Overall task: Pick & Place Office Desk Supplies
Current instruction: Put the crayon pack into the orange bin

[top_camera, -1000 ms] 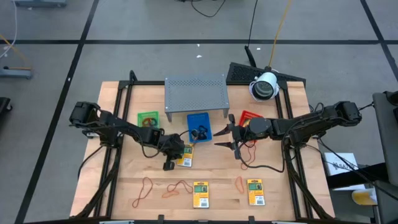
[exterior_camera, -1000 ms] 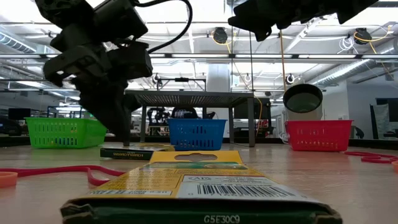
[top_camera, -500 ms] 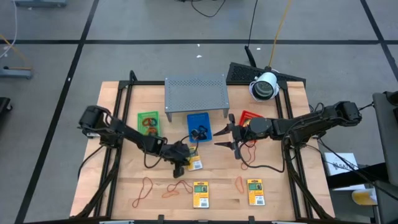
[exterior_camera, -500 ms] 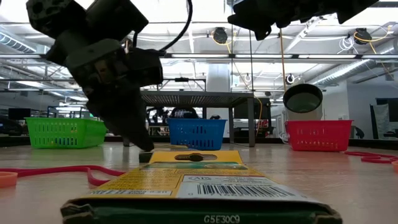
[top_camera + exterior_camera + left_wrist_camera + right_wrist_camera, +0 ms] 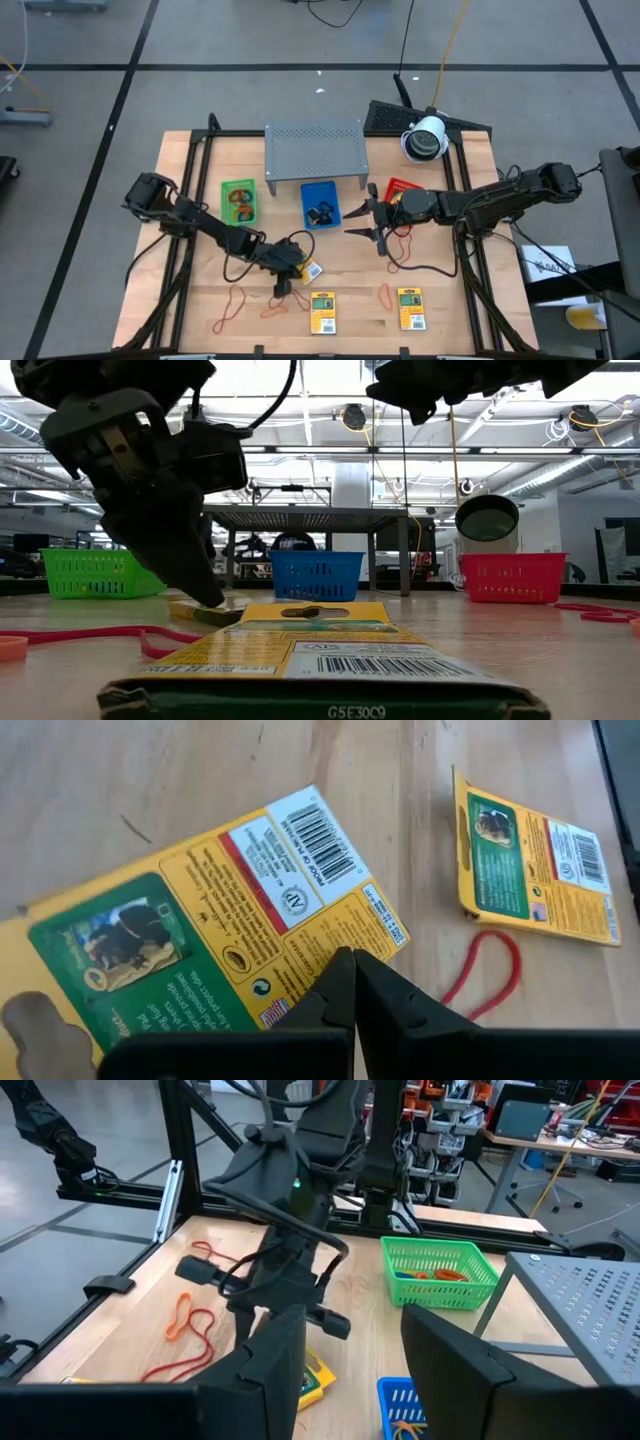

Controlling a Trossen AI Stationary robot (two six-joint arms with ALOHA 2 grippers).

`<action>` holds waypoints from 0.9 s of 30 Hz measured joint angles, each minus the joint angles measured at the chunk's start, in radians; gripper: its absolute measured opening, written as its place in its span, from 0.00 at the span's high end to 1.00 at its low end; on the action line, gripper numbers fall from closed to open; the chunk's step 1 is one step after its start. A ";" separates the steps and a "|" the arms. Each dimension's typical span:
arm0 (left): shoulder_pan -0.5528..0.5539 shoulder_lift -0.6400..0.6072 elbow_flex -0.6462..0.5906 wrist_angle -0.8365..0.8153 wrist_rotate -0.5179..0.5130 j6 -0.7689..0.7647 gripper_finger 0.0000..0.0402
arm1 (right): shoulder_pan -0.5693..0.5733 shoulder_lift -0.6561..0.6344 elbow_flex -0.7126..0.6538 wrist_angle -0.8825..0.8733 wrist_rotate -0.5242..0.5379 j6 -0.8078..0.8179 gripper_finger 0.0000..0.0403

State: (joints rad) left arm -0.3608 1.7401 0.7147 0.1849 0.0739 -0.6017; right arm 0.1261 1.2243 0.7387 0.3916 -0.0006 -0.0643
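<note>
Moved since the earlier frames: left gripper [image 5: 281,287] and the yellow packet [image 5: 309,269] beside it, both shifted from beside the blue tray toward the table's 6 o'clock edge; right arm unchanged.

- Left gripper: at table centre, slightly toward 6 o'clock. Fingers [image 5: 345,990] pressed together with no gap, tips resting on the packet's printed face [image 5: 250,910]; nothing clamped between them.
- Yellow packet, first: flat on the wood, angled, touching the left fingertips.
- Yellow packet, second [image 5: 322,311]: flat, near the 6 o'clock edge, just below the first; fills the low view's foreground [image 5: 300,650].
- Yellow packet, third [image 5: 410,307]: flat, toward 5 o'clock.
- Rubber bands [image 5: 285,303]: orange-red loops along the 6 to 7 o'clock edge; one more [image 5: 384,293] between the second and third packets.
- Right gripper [image 5: 366,220]: held above the table toward 3 o'clock, between blue tray [image 5: 320,190] and red tray [image 5: 402,186]; fingers partly open, holding nothing.
- Green tray [image 5: 238,190]: toward 10 o'clock, orange items inside.
- Grey shelf [image 5: 314,148]: at 12 o'clock.
</note>
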 joint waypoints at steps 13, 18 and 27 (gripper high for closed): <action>-0.040 -0.002 -0.002 0.135 -0.077 -0.039 1.00 | 0.000 0.000 0.000 0.000 -0.001 0.030 0.62; -0.026 -0.048 -0.002 0.188 -0.081 0.013 1.00 | 0.001 0.000 0.000 0.000 -0.001 0.031 0.62; 0.026 -0.292 -0.002 -0.174 -0.083 0.147 0.99 | 0.001 0.000 0.001 0.000 -0.001 0.032 0.62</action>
State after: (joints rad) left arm -0.3350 1.4486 0.7128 0.0111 -0.0092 -0.4548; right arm 0.1268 1.2247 0.7395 0.3916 -0.0017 -0.0319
